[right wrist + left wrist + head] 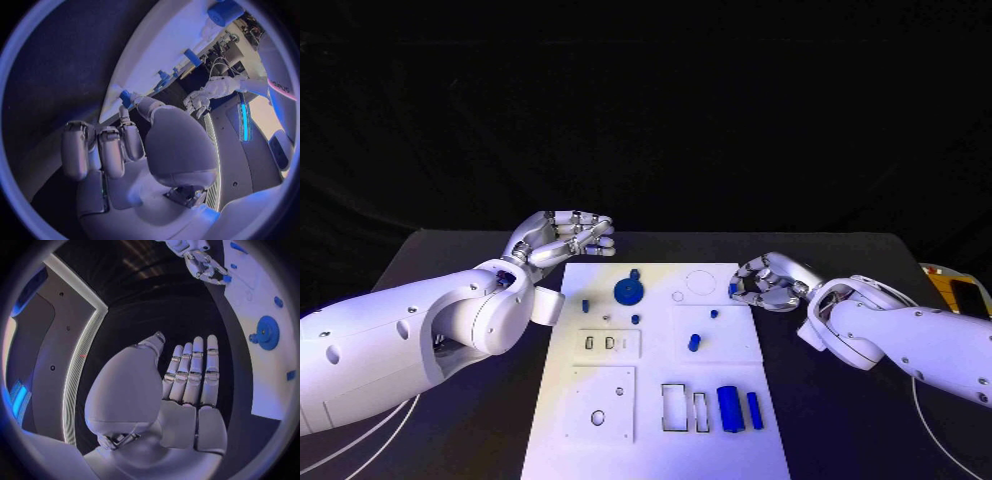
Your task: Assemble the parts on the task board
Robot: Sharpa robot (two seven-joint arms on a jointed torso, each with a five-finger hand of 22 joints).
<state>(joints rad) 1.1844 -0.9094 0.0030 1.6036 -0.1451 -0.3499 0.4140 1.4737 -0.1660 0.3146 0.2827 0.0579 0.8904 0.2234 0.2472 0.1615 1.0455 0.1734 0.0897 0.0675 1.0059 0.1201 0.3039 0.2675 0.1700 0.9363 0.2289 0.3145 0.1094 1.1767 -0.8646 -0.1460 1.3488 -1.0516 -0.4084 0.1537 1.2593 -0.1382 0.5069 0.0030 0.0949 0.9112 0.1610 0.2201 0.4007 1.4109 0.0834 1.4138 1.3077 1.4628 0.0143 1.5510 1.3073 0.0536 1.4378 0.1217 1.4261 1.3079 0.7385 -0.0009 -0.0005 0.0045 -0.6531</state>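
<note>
Two hands up: my right hand (772, 283) pinches a small blue part (733, 289) at the task board's (733, 340) right edge, while left hand (564, 238) hovers w/ fingers straight, together, holding nothing, by the far-left corner.

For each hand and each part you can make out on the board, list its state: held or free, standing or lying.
left hand: off the board's far left corner, holds nothing.
right hand: at the board's right edge, pinches a small blue part.
blue gear: free on the task board.
two blue bars: lying flat, free.
</note>
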